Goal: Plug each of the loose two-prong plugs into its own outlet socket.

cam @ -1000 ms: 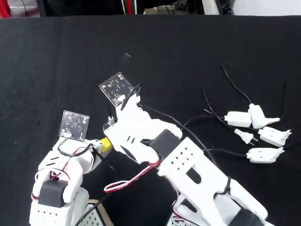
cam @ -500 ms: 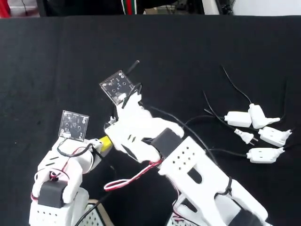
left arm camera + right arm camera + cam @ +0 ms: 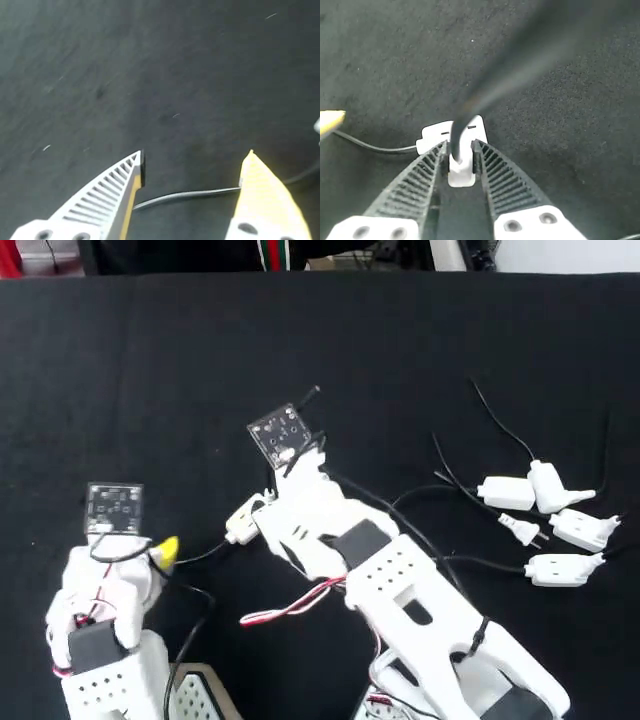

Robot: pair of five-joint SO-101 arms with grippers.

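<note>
At the left, our left gripper (image 3: 195, 155) stands spread wide over the black table (image 3: 150, 370), grasping nothing. The socket's cable (image 3: 185, 195) runs across beneath its two tips. We judge it best to keep off that cable, and off the socket body, since the socket no longer needs a brace to be pushed against.

In the middle, our right gripper (image 3: 459, 143) is clamped on a white plug (image 3: 461, 176), whose cord (image 3: 520, 65) rises toward the wrist. The plug's nose is in the outlet socket (image 3: 434, 135), which hangs from it over the table. We cannot tell whether the prongs are fully home. As we read it, the step in hand is setting the joined pair down. We should lower the pair to the table without twisting, since the socket hangs from the plug.

Farther right, well apart, a loose two-prong plug (image 3: 521, 530) waits among the other sockets (image 3: 556, 568).
</note>
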